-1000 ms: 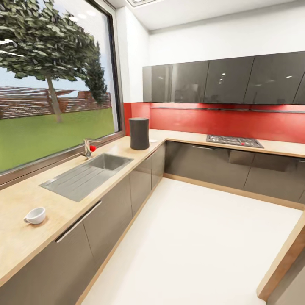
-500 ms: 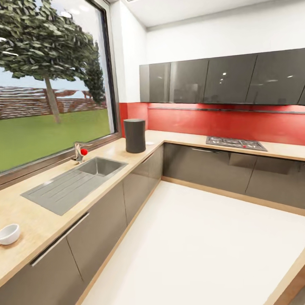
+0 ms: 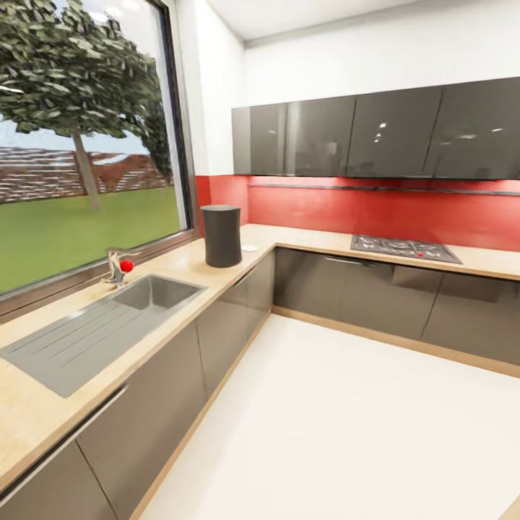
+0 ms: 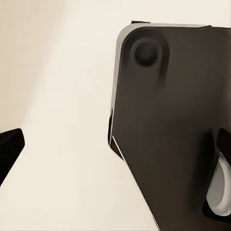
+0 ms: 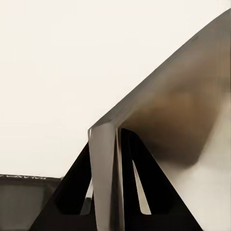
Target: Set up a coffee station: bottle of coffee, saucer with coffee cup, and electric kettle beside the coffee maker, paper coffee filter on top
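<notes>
Coffee maker: you see the tall dark grey curved-shell machine [image 3: 221, 235] upright on the light beige wood-look countertop [image 3: 180, 263], near its corner.
Sink: steel basin [image 3: 148, 295] beside it.
Hands: you cannot tell either's grip.

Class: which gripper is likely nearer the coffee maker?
Probably left. The coffee maker stands ahead-left on the countertop; both wrist views face pale floor, far from it.

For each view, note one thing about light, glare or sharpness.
Head view: ceiling-light glints on the glossy upper cabinets, mild softness. Left wrist view: a dark panel crisp-edged and sharp. Right wrist view: pale floor washed out and featureless.
</notes>
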`<state>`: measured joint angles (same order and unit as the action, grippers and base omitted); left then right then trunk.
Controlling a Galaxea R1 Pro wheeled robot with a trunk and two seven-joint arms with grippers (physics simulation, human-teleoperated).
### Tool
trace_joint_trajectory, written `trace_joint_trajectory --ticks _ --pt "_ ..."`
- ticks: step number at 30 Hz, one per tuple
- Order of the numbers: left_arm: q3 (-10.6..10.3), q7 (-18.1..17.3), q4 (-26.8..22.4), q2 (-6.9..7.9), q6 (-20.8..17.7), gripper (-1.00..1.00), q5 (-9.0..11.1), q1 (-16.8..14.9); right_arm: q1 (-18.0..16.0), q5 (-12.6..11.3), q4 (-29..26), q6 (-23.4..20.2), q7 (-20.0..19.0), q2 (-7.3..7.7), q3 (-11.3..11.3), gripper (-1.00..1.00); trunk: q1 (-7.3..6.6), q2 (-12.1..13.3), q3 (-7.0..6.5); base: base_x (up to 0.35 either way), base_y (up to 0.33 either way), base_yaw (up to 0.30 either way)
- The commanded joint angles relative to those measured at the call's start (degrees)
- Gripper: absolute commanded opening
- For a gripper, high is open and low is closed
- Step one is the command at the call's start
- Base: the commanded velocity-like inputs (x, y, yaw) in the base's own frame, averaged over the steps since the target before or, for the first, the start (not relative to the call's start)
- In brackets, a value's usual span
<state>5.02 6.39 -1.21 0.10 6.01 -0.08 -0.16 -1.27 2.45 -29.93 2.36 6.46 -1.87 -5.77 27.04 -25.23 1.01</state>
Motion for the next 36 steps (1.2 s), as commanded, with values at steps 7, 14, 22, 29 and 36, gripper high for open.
trace_joint_trajectory --ticks 7,14,22,29,36 --pt "0.48 0.02 0.0 -0.01 0.16 1.0 -0.01 -0.02 -0.05 0.05 2.46 0.22 0.39 0.03 -0.06 -1.0 0.06 -0.1 0.11 0.314 -0.131 0.0" --pt "0.5 0.02 -0.01 -0.02 0.18 1.0 -0.01 -0.02 -0.05 0.09 2.68 0.27 0.39 0.03 -0.03 -1.0 0.06 -0.1 0.11 0.314 -0.131 0.0" --pt "0.51 0.02 -0.02 -0.02 0.19 1.0 -0.01 -0.02 -0.05 0.05 2.69 0.27 0.39 0.03 -0.03 -1.0 0.06 -0.1 0.11 0.314 -0.128 0.0" --pt "0.52 0.02 0.02 -0.02 0.19 1.0 -0.01 -0.02 -0.05 0.04 2.69 0.27 0.39 0.03 -0.03 -1.0 0.06 -0.1 0.11 0.324 -0.07 0.0" --pt "0.52 0.02 0.03 -0.03 0.21 1.0 -0.01 -0.02 -0.05 0.07 2.69 0.27 0.39 0.03 -0.03 -1.0 0.06 -0.1 0.11 0.33 -0.007 0.0"
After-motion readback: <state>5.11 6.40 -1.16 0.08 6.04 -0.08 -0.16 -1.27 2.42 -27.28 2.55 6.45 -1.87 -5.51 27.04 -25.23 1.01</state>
